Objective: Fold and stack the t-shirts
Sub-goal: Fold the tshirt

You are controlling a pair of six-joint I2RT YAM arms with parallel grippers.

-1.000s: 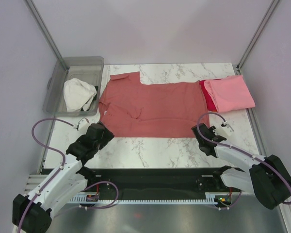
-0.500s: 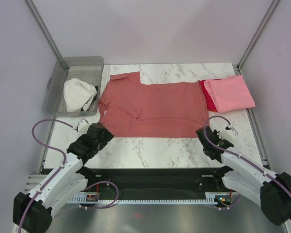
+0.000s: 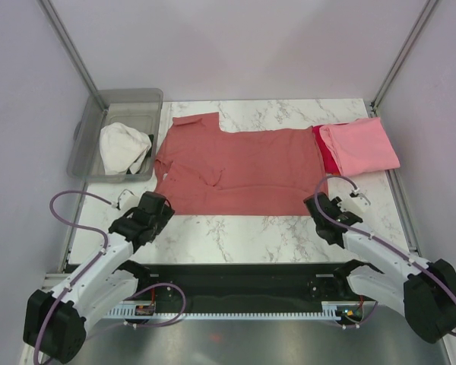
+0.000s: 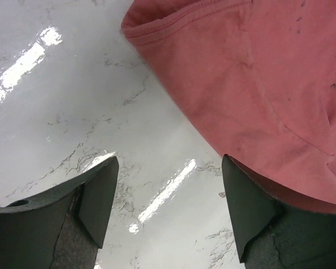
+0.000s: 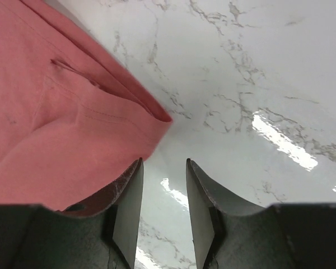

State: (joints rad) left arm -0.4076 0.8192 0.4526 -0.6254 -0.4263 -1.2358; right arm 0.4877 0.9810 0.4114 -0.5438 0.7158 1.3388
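Observation:
A dusty salmon-red t-shirt point(image 3: 239, 171) lies spread flat across the middle of the marble table, folded in half lengthwise. At the back right, a folded light pink t-shirt point(image 3: 361, 144) rests on a bright red t-shirt point(image 3: 327, 156) that peeks out beneath it. My left gripper point(image 3: 161, 204) hovers open at the salmon shirt's near-left corner point(image 4: 257, 84), bare marble between its fingers point(image 4: 101, 196). My right gripper point(image 3: 317, 204) stands open at the shirt's near-right corner point(image 5: 73, 129), nothing between its fingers point(image 5: 129, 202).
A clear grey bin point(image 3: 118, 133) holding a white cloth point(image 3: 124, 146) stands at the back left. Metal frame posts point(image 3: 76, 53) rise at both back corners. The black base rail point(image 3: 235, 281) runs along the near edge.
The right gripper pulled back toward the near edge, then came forward again to the shirt's near-right corner. The left gripper shifted slightly and its jaws narrowed a little.

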